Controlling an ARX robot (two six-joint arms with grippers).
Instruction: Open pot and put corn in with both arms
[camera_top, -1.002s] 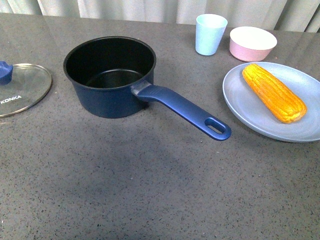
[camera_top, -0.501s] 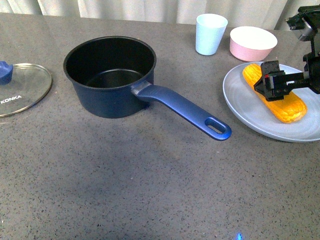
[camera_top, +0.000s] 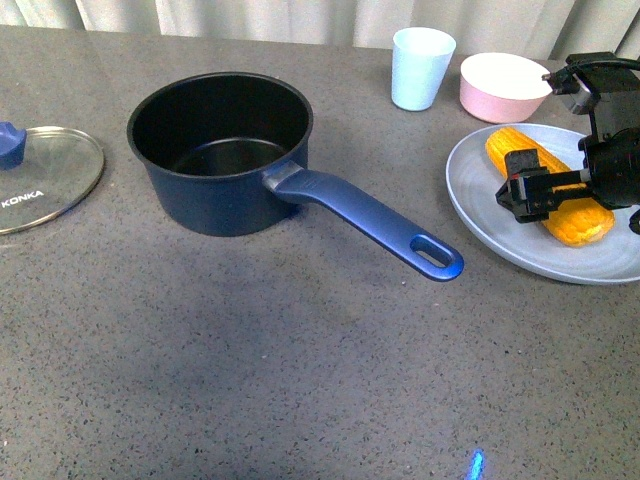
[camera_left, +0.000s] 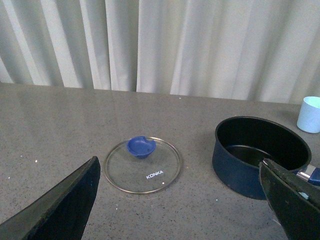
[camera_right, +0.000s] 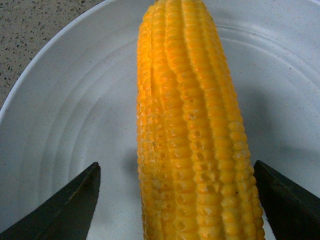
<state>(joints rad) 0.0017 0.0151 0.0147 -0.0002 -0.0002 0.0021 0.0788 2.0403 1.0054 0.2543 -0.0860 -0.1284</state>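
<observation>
Right arm (camera_top: 612, 165) came in from right edge within last second, since edged further across corn (camera_top: 508, 150) on plate (camera_top: 500, 238). Pot (camera_top: 200, 205) and lid (camera_top: 45, 180) unmoved.

Right jaws spread, one each side of cob, not pinching. Left jaws spread wide, empty, facing lid and pot. Pot open on desk (camera_top: 250, 350), lid flat beside it.

Best approach: lower to cob's middle, squeeze across its width, lift level, clear plate rim and pot handle.

Count: one pot, lid, corn, plate, cup (camera_top: 420, 68), bowl (camera_top: 505, 85).
</observation>
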